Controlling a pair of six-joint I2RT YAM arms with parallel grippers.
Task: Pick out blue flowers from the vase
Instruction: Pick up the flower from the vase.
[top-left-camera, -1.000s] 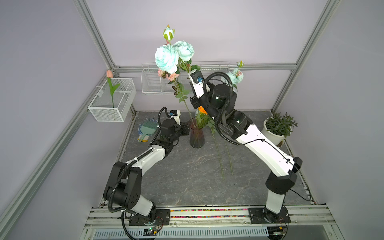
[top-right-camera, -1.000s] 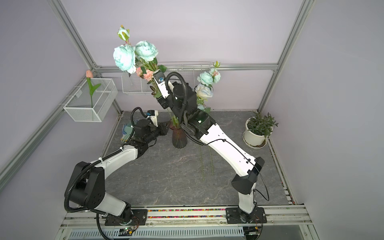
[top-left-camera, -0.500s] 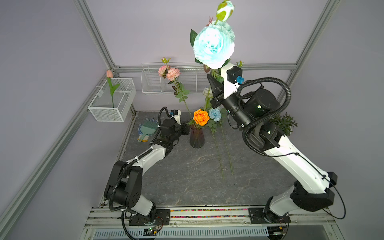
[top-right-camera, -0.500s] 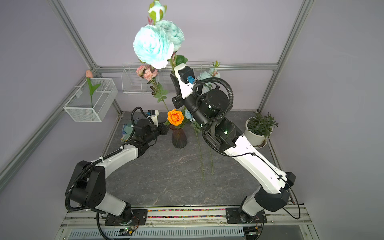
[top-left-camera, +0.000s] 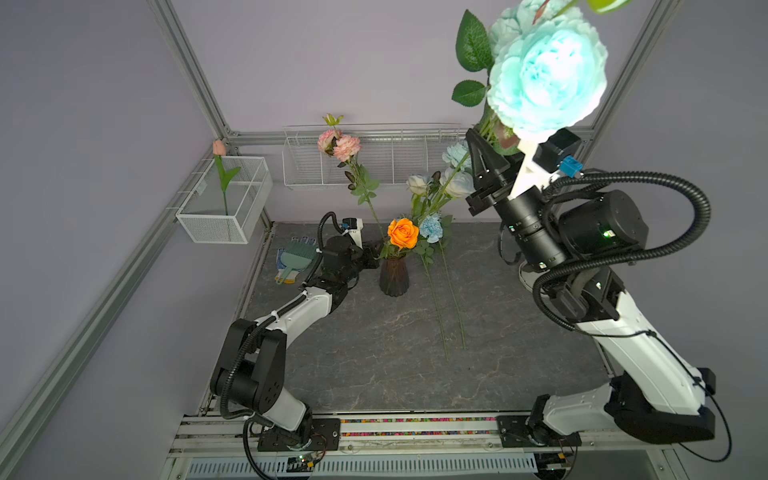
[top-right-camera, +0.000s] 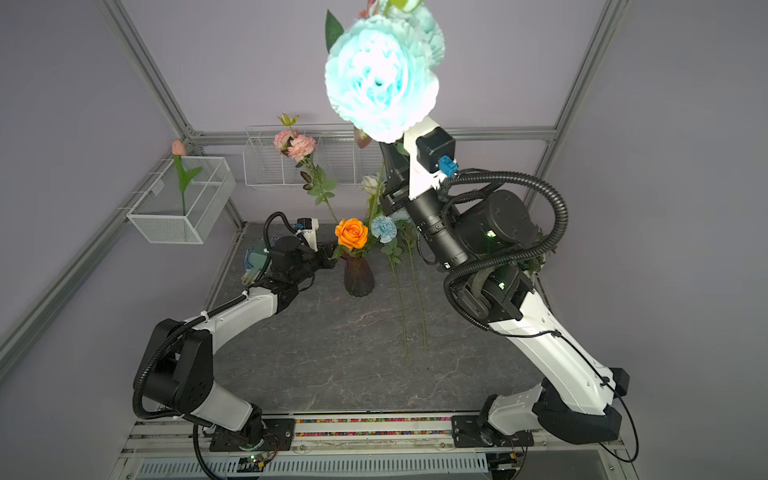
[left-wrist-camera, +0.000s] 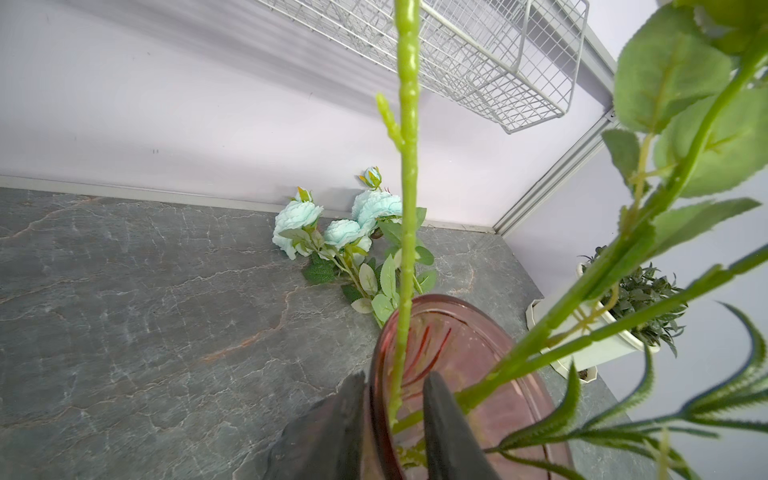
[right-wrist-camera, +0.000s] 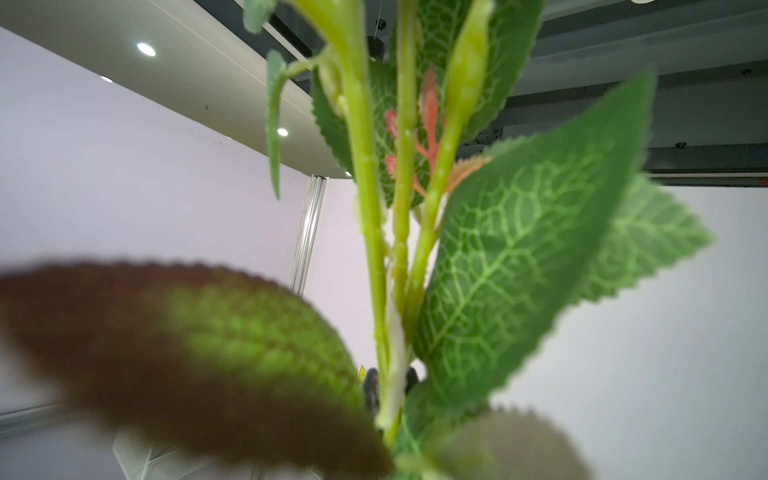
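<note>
Blue flower (top-left-camera: 544, 75) stem clamped between right fingers (right-wrist-camera: 371, 392), head high above; left fingers (left-wrist-camera: 442, 419) pinch vase (left-wrist-camera: 469, 332) rim.

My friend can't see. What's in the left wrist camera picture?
The left gripper pinches the rim of the pinkish glass vase, with green stems rising out of it. Beyond it, blue flowers lie on the grey table near the wall.

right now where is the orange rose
In both top views the orange rose stands in the dark glass vase on the grey tabletop, just right of the left gripper, with a small blue carnation at its right.
</note>
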